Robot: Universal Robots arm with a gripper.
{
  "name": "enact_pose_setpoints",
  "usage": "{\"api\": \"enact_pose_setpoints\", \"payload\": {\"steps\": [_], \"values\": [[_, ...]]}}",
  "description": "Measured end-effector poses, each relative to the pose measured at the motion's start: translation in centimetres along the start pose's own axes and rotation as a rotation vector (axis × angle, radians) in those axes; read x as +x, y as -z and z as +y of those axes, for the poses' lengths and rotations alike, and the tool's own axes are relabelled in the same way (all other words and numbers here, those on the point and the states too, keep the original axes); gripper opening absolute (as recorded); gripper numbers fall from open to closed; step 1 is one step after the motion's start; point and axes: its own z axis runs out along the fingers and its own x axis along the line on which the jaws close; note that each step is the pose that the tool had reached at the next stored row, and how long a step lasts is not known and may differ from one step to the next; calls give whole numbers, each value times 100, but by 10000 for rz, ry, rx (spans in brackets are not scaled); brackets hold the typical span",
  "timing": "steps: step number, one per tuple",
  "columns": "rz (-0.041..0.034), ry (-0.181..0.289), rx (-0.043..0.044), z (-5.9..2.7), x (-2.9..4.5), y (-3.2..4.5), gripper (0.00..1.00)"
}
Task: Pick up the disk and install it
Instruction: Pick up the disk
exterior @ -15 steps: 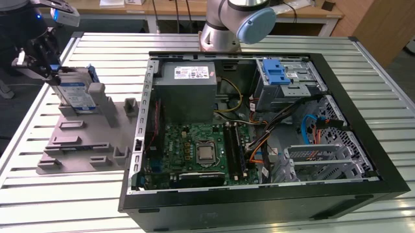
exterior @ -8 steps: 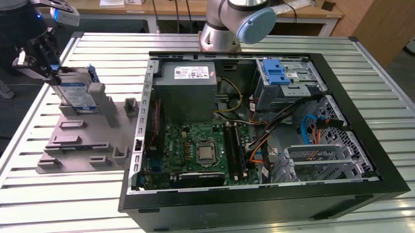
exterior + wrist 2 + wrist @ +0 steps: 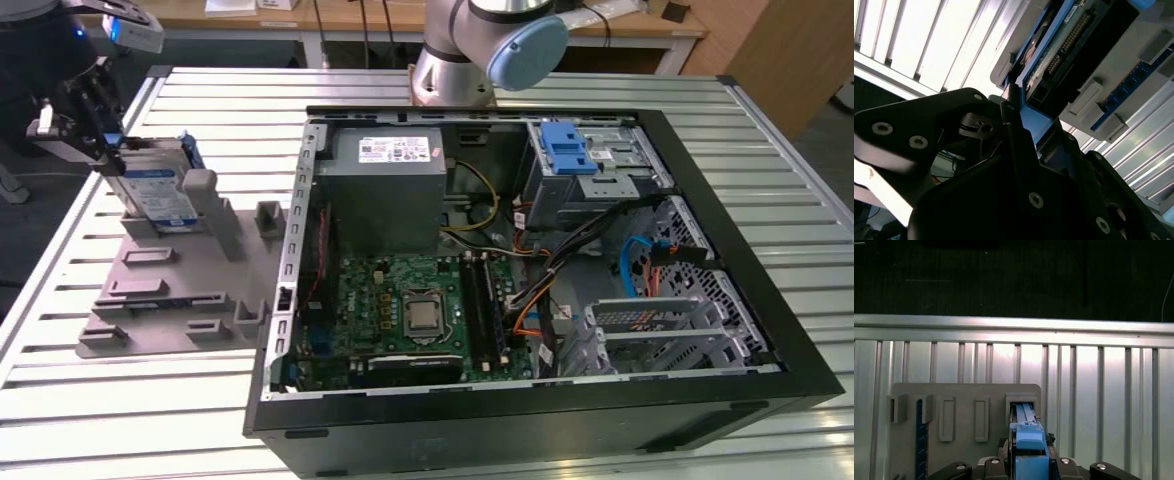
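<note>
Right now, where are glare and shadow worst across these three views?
Second wrist view: glare washes the table slats white, and the hand is a dark backlit mass. First wrist view: the slats gleam, while beyond the table's edge it is nearly black. Exterior view: even light, with the computer case interior plainly lit.

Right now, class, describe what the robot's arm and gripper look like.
The arm is silver-grey and cylindrical, with a rounded light-blue joint cap. The gripper is matte black and angular, its plates fastened with silver screws.
</note>
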Motion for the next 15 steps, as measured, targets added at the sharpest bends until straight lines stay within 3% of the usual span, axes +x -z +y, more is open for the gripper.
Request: {"api": "enact_pose_setpoints", "payload": {"steps": [8, 15], "values": [[20, -539, 5, -1, 1, -5, 36], [25, -396, 4, 1, 25, -6, 36]]}}
